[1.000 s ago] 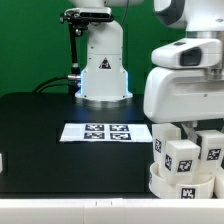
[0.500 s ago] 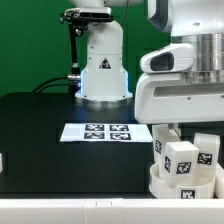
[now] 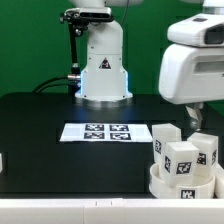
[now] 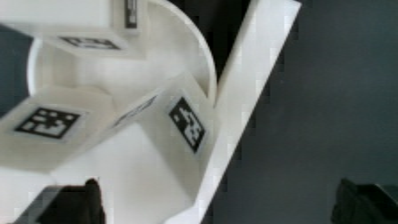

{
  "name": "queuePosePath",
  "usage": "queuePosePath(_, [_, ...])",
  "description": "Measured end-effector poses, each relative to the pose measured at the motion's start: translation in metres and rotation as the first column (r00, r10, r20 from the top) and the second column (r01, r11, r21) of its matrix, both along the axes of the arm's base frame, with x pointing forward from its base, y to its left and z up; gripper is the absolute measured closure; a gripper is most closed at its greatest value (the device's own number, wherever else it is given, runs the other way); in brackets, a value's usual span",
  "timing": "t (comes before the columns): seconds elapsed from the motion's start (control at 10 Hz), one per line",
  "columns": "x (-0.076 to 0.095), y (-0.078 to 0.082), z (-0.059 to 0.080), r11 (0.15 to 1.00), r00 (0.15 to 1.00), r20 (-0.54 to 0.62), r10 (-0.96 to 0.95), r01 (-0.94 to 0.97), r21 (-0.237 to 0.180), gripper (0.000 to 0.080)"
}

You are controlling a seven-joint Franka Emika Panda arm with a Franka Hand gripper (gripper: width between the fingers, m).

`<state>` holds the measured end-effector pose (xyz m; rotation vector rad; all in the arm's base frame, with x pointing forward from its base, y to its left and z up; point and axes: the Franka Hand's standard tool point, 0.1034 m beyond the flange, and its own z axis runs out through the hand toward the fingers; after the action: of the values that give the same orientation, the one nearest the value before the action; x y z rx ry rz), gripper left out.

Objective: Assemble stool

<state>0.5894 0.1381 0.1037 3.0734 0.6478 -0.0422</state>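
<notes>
stool (image 3: 184, 168) sits lower right of the exterior frame: round seat (image 3: 180, 185) flat on the black counter (image 3: 60, 160), three legs (image 3: 183, 157) standing on it pegs-down, looks like they're seated. from the wrist i see the seat rim and tagged legs below. my claw (image 4: 217, 200) hangs above it with jaws spread wide, gripping nothing. i'd call this near done; can't tell if a fourth leg is left. marker board (image 3: 107, 131) lies mid-frame, beyond.
</notes>
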Motion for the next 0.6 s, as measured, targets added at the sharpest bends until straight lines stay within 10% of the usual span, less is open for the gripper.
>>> queuePosePath(0.6, [0.017, 0.006, 0.009, 0.739, 0.739, 0.027, 0.674, -0.673, -0.036, 0.0150])
